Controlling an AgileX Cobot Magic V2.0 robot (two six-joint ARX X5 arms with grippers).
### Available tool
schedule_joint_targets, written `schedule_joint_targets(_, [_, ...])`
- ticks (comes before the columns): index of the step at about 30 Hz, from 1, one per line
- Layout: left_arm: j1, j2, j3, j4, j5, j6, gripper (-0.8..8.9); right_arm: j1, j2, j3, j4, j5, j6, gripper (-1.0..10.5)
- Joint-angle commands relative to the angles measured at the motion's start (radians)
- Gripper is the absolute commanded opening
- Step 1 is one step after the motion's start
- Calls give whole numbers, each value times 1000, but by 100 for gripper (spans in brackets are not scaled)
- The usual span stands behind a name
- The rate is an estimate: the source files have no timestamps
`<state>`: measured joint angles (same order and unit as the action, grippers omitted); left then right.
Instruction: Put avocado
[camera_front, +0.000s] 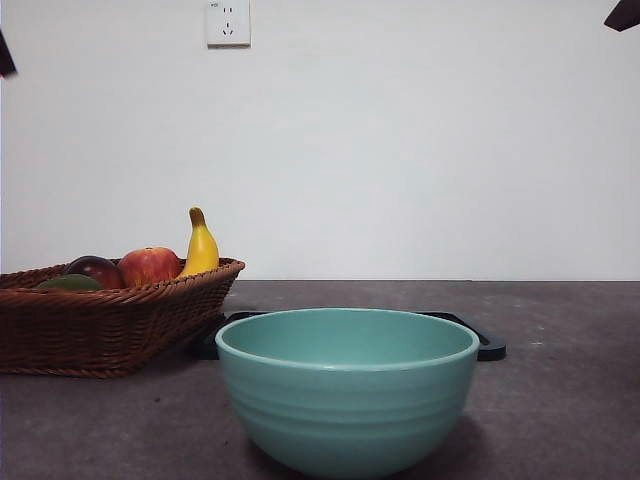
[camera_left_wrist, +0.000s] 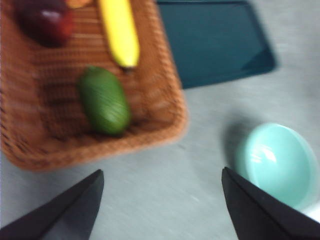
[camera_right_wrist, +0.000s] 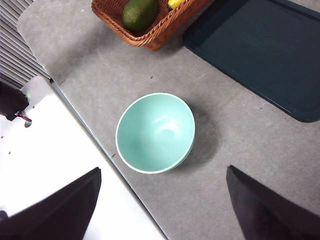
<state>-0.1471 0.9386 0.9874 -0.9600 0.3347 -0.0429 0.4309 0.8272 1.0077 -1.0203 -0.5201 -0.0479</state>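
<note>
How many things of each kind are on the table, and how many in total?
Fruit: 4 (avocado, banana, apple, dark red fruit)
Basket: 1
Bowl: 1
Tray: 1
Total: 7

Bowl (camera_front: 347, 385) sits nearest on the bench (camera_front: 560, 400), right out front. Behind it lies the tray (camera_front: 490, 348), flat, its ends poking out either side of the bowl. Off to the left stands the basket (camera_front: 100, 325), its near corner just beside the tray (touching or not, can't tell). Inside the basket: avocado (camera_front: 70, 283) at the left end, plum (camera_front: 95, 268) just behind it, apple (camera_front: 149, 265) next along, then banana (camera_front: 200, 248) standing up at the right end.
</note>
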Motion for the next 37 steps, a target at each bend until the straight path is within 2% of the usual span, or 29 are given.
schedule_joint_targets(1, [-24,89,50,39,-58,-2,382,5,8,20,6,1,7,402])
schedule_joint_targets(13, [-111,435,123,130,-260,-2,378,5,8,20,8,1,8,402])
schedule_joint_targets(23, [-141,608,123,217,-295,-3,379,5,8,20,10,1,10,402])
schedule_joint_targets(33, [-153,703,123,251,-314,-3,377,5,8,20,11,1,10,402])
schedule_joint_targets(35, [-155,712,123,251,-313,-4,363,5,8,20,13,1,10,402])
schedule_joint_targets(37, [-157,713,123,249,-314,-4,305,5,8,20,14,1,10,402])
